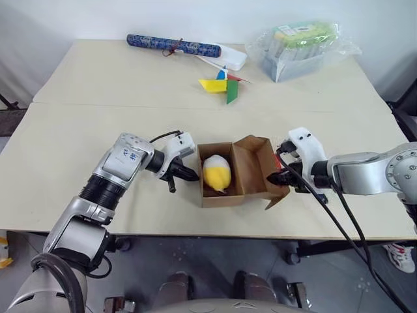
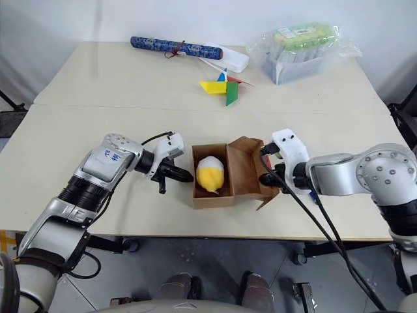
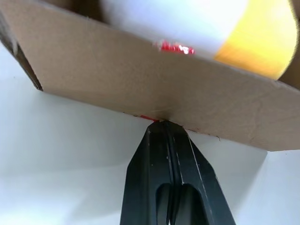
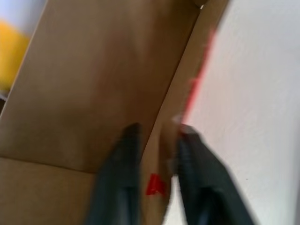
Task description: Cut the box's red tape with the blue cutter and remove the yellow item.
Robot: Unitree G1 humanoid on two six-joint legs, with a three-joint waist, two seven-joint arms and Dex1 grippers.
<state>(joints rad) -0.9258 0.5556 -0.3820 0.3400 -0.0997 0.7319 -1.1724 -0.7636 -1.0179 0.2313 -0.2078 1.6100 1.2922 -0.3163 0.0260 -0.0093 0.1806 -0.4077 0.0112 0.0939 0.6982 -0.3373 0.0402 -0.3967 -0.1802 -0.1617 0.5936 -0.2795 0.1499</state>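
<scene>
The left hand (image 1: 190, 175) has its two black fingers pressed together, holding nothing; their joined tip touches the outer left wall of the box (image 1: 229, 193), low down where the wall meets the worktop (image 1: 98, 130). The right hand (image 4: 157, 140) is part open, one finger on each side of the box's spread right flap; whether the fingers press the flap cannot be told. A scrap of the red tape (image 4: 154, 184) sits on that flap between the fingers, and another red strip runs along the flap's edge.

There is one box, open at the top, standing near the front edge of the worktop between the two hands. Inside it lies one yellow item (image 1: 216, 173), a soft ball, white above and yellow below, against the left wall.

Toward the far edge lie one long dark-blue patterned roll (image 1: 172, 45), one white flat case (image 1: 228, 57) beside it, one multicoloured paper pinwheel (image 1: 225, 83), and one clear plastic-wrapped tray (image 1: 301, 47) with green contents, all well apart from the box.

The worktop is pale cream, made of two tables pushed together with a seam between them. Behind stands a white wall; below is grey floor.
</scene>
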